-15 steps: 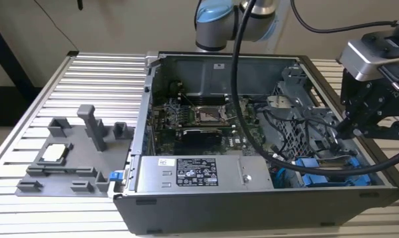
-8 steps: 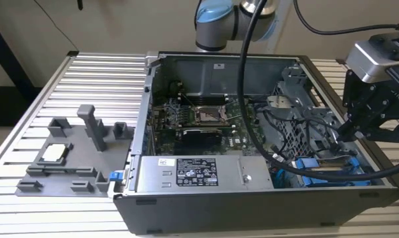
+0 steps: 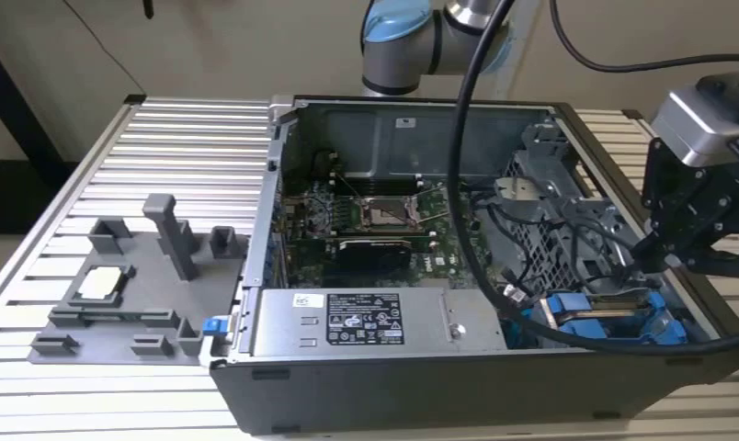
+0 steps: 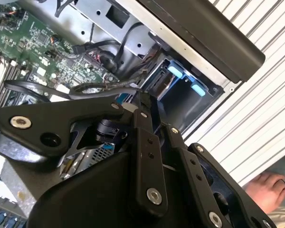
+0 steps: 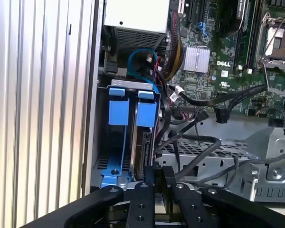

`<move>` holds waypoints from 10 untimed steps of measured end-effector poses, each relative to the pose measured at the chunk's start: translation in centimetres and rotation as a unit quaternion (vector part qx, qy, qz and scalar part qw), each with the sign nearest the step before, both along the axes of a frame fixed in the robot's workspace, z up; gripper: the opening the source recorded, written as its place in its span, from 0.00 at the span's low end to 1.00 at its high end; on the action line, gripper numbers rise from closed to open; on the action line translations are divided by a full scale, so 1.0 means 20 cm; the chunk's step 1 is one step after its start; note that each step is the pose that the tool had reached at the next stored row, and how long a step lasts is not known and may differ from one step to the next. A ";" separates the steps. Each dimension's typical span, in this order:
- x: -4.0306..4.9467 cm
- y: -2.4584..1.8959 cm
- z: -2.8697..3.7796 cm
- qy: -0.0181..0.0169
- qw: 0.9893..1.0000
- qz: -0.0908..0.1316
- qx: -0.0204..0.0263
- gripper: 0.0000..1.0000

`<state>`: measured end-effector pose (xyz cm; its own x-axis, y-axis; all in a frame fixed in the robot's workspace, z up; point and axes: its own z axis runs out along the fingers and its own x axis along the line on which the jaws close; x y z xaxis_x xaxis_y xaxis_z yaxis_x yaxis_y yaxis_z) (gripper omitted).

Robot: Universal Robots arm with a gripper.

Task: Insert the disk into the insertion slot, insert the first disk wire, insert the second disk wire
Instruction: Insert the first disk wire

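1. In the exterior view, a ribbed metal surface (image 3: 161,147) carries an open computer case (image 3: 406,390), and a pale wall stands behind the case. Outside the case, on the exterior view's left, a grey fixture tray (image 3: 112,308) holds grey blocks. Inside the case are a green motherboard (image 3: 369,216) and a labelled grey power-supply box (image 3: 358,323). The insertion slot (image 3: 664,308) fills the case's near corner on the exterior view's right. The gripper (image 3: 654,253) hangs just above that corner.
2. In the second wrist view, a person's hand (image 4: 266,190) rests outside the case, on the ribbed surface. The jaws are drawn close together with something most likely between them.
3. In the first wrist view, the slot is a grey metal bay against the case's side wall. The disk (image 5: 146,114) stands on edge inside it. Its bright blue carrier tab faces out and its dark body runs down behind. Black cables (image 5: 194,140) cross just beside it.
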<state>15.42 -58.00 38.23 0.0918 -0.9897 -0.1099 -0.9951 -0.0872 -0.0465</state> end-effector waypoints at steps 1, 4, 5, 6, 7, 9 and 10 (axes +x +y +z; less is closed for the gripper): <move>0.001 -0.005 -0.003 0.000 1.000 -0.001 0.000 0.19; 0.004 -0.010 -0.021 0.000 1.000 -0.005 0.000 0.19; 0.006 -0.010 -0.028 0.000 1.000 -0.007 0.000 0.19; 0.008 -0.010 -0.035 0.000 1.000 -0.009 0.000 0.19; 0.010 -0.010 -0.042 0.000 1.000 -0.011 0.000 0.19; 0.013 -0.010 -0.056 0.000 1.000 -0.015 0.000 0.19; 0.015 -0.010 -0.063 0.000 1.000 -0.017 0.000 0.19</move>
<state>15.73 -58.20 36.97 0.0583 -0.9923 -0.1097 -0.9975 -0.0535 -0.0463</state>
